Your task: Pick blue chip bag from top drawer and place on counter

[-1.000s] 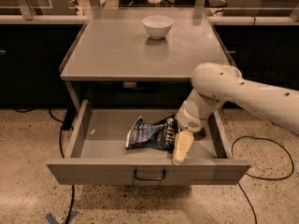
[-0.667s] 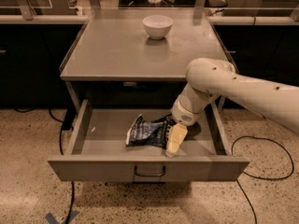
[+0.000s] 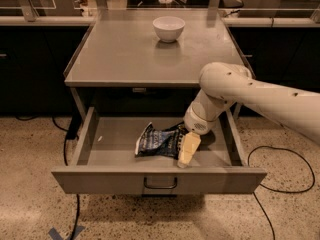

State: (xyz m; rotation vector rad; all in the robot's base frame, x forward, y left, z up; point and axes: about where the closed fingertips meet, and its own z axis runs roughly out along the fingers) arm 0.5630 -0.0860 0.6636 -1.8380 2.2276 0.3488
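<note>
**Q:** What is shown?
**A:** The top drawer [image 3: 100, 176] stands pulled open beneath the counter [image 3: 125, 54]; the blue chip bag [image 3: 156, 142] lies crumpled on the drawer floor, a little right of centre and near the front panel; the gripper [image 3: 186, 151] is down inside the drawer at the bag's right edge, touching or overlapping it; the white arm [image 3: 250, 91] reaches in from the right.

**Q:** Has the gripper hold of the bag?
**A:** That cannot be told; the pale gripper body hides the contact, so whether it is clamped on foil or released is left open.

**Q:** How will the bag handle?
**A:** By judgement: very light, soft and yielding; the foil is probably slick and will crease rather than resist; the chips inside are fragile, so a hard squeeze across the belly would crush them; an air-filled pouch may also bulge away from a pinch.

**Q:** Where, then, to take hold?
**A:** At the right-hand edge, nearest the gripper, where a flattened seam would offer a thin doubled layer; a pinch there bites on foil alone and spares the contents; the bag would hang limp and may swing, so a slow lift clear of the drawer front and the counter's rim is advisable.

**Q:** And the destination?
**A:** The counter's near half is bare; a white bowl [image 3: 168, 28] sits toward its far edge, well apart from a landing place near the front.
</note>
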